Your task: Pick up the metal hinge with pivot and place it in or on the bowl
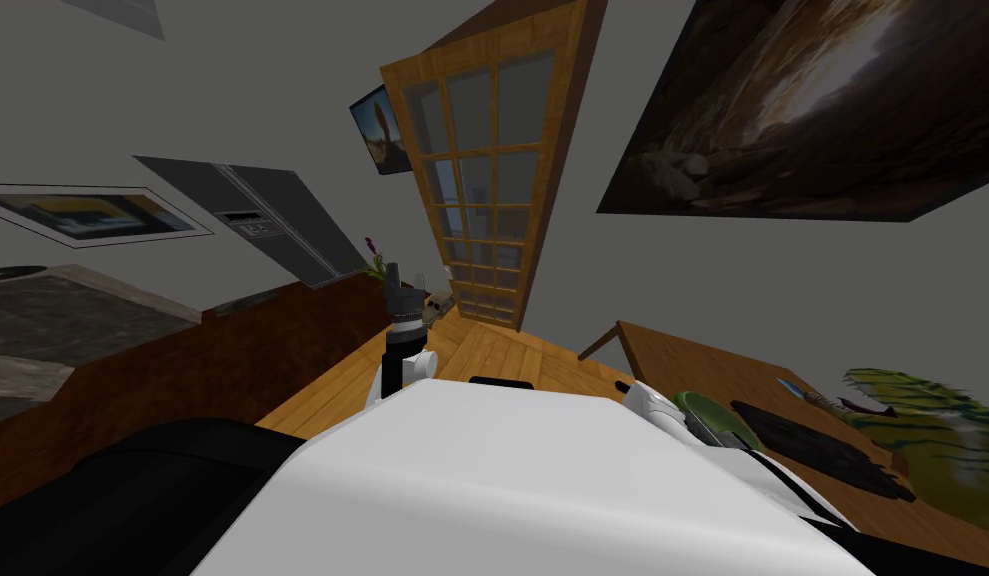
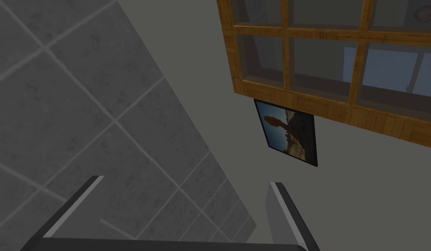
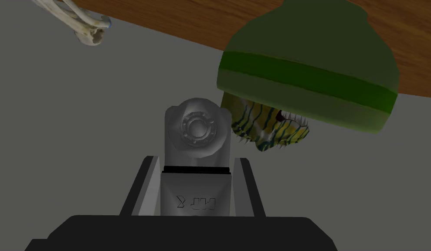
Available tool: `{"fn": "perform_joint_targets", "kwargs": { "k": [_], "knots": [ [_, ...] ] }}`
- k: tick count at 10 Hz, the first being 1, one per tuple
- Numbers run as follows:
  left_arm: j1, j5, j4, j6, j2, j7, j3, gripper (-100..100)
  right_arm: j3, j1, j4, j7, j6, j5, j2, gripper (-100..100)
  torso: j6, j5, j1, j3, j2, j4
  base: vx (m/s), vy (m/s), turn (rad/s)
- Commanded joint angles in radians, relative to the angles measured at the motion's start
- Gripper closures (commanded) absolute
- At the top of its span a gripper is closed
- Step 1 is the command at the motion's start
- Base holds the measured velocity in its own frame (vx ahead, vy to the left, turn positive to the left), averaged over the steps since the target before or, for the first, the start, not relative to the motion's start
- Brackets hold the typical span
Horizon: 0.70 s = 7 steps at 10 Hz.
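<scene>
My right gripper (image 3: 196,159) is shut on the grey metal hinge (image 3: 197,130), its two fingers pressing the hinge's lower block. The rounded pivot end sticks out past the fingertips. Just beyond the hinge and to one side is the green bowl (image 3: 310,69), with a brighter green band, seen from its outer wall. In the head view the bowl (image 1: 717,420) sits at the near corner of the wooden table (image 1: 682,365), next to my white right forearm (image 1: 652,400). My left gripper (image 1: 404,278) is raised in front of my chest, and its fingers (image 2: 86,196) stand wide open with nothing between them.
A green and yellow striped toothed toy (image 3: 271,128) lies by the bowl, also seen as a large striped toy (image 1: 932,430) on the table. A dark flat object (image 1: 822,450) and a knife (image 1: 812,397) lie there too. A pale bone-like thing (image 3: 86,24) hangs further off. A brown counter (image 1: 182,370) runs along my left.
</scene>
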Motion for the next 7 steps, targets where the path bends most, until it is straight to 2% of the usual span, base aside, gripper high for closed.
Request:
{"fn": "perform_joint_targets", "kwargs": {
  "k": [1, 2, 3, 6, 7],
  "knots": [
    [0.000, 0.000, 0.000, 0.000, 0.000, 0.000, 0.000, 0, -0.006, -0.031, 0.004, 0.030, -0.022, -0.024, -0.046, 100, 0.000, 0.000, 0.000, 0.000, 0.000, 0.000, 0.091, -0.068, -0.086],
    [0.000, 0.000, 0.000, 0.000, 0.000, 0.000, 0.000, 0, -0.006, -0.031, 0.004, 0.030, -0.022, -0.024, -0.046, 100, 0.001, 0.002, -0.001, 0.000, 0.000, 0.000, 0.080, -0.072, -0.057],
    [0.000, 0.000, 0.000, 0.000, 0.000, 0.000, 0.000, 0, -0.012, -0.056, 0.011, 0.052, -0.042, -0.042, -0.084, 100, 0.001, 0.000, -0.001, 0.000, 0.001, 0.000, 0.071, -0.062, -0.069],
    [0.000, 0.000, 0.000, 0.000, 0.000, 0.000, 0.000, 0, -0.020, -0.088, 0.020, 0.078, -0.067, -0.065, -0.131, 100, 0.001, 0.001, -0.001, 0.002, 0.003, 0.001, 0.063, -0.070, -0.058],
    [0.000, 0.000, 0.000, 0.000, 0.000, 0.000, 0.000, 0, -0.016, -0.082, 0.026, 0.065, -0.065, -0.057, -0.119, 100, 0.002, 0.001, -0.001, 0.002, 0.003, 0.001, 0.025, -0.035, -0.007]
  ]
}}
